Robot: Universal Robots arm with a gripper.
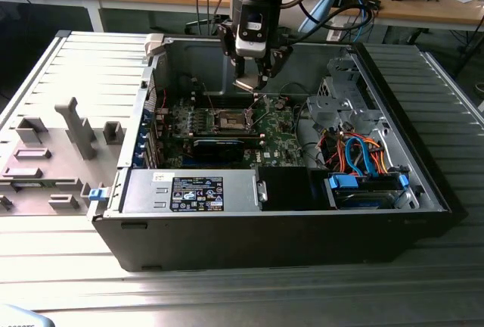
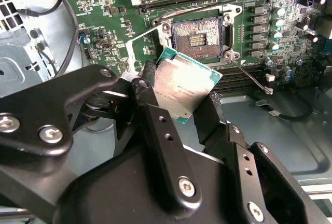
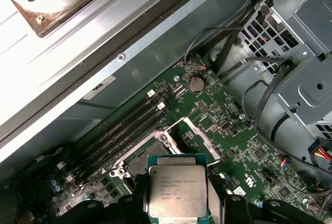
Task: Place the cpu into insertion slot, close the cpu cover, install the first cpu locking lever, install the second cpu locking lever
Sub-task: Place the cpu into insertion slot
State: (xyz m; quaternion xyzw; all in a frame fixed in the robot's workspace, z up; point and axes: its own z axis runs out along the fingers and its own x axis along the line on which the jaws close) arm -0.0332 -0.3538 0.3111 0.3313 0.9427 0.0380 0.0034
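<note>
- My claw [image 1: 252,79] is clenched on the cpu [image 2: 181,92], pinching it by two opposite edges; its metal face shows in both wrist views.
- I hold the cpu in the air over the green circuit board [image 1: 281,132], inside the open computer case [image 1: 265,238].
- The insertion slot [image 2: 197,33] lies bare below, near the chip.
- The cpu cover [image 3: 202,137] stands swung up beside the slot.

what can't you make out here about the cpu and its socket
Underside of the cpu: turned away from both wrist views, with the gripper shut on its edges.
Insertion slot: partly hidden behind the cpu in the first wrist view.
The slot's contacts: too small to make out in the exterior view.
</note>
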